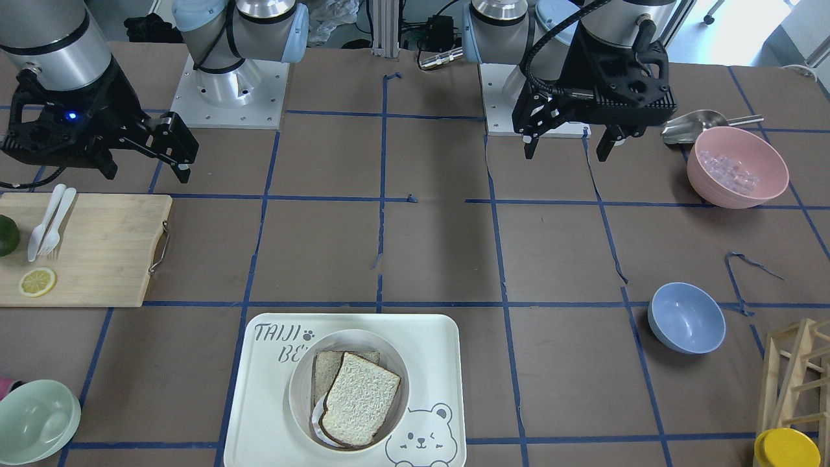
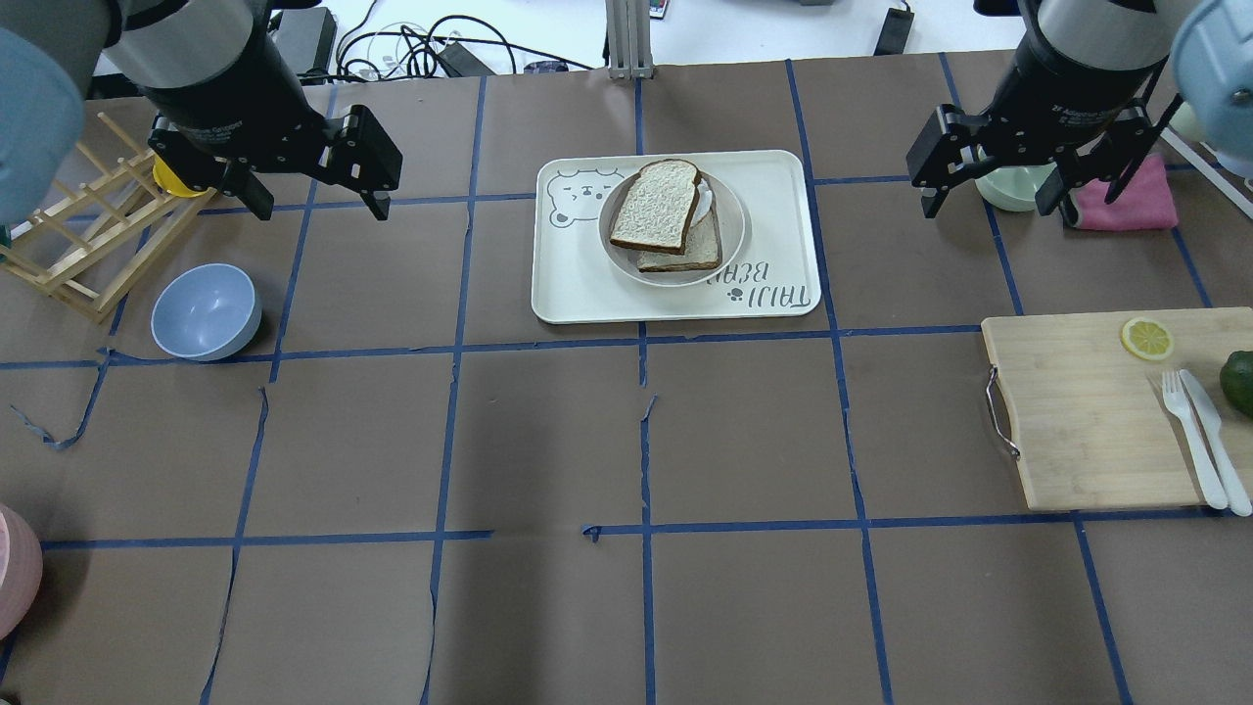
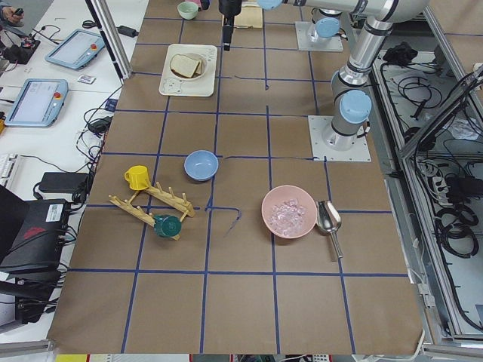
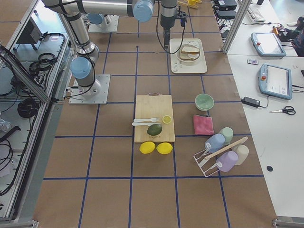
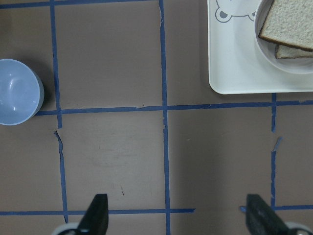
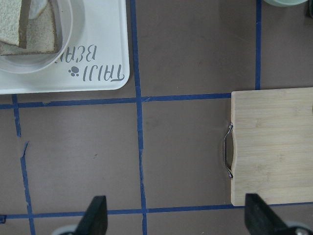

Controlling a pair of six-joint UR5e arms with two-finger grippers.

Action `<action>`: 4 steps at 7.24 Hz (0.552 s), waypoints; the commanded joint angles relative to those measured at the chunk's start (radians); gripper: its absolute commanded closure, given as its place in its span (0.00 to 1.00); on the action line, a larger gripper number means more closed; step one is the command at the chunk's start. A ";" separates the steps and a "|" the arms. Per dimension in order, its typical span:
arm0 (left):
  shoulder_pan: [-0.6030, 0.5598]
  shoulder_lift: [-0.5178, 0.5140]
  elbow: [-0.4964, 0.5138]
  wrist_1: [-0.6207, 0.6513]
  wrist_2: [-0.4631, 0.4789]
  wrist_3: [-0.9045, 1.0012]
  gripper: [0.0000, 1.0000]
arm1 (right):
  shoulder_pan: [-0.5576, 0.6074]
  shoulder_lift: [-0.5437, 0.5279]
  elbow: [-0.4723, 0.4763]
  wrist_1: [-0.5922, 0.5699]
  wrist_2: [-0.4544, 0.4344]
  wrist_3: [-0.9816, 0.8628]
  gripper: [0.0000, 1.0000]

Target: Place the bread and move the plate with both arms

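Well, the left gripper (image 2: pixel 321 208) hangs over the table (image 2: pixel 626 441), spread wide and holding nothing. The right gripper (image 2: pixel 987 206) is spread wide and empty too. Farther off, by the middle of the far edge, the bread (image 2: pixel 656 206) lies on another slice (image 2: pixel 700 252) in the plate (image 2: pixel 732 230), which sits on a tray (image 2: pixel 783 196).

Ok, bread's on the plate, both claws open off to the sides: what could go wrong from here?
1. The dark-crusted white bread slice lies loose and skewed on a paler slice; if the left claw and right claw lift the round cream-white plate unevenly, it may slide off.
2. The plate sits on the rectangular cream bear-print tray; claws grabbing its rim might nudge or drag the tray.
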 commanded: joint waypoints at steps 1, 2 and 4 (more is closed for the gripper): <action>-0.001 0.002 -0.001 0.001 -0.001 0.000 0.00 | 0.000 0.000 0.000 0.000 0.001 0.002 0.00; -0.001 0.002 -0.003 0.001 -0.001 0.000 0.00 | 0.000 0.000 -0.002 0.000 0.001 0.002 0.00; -0.001 0.002 -0.001 0.001 -0.005 0.000 0.00 | 0.002 -0.001 -0.003 -0.035 0.000 -0.001 0.00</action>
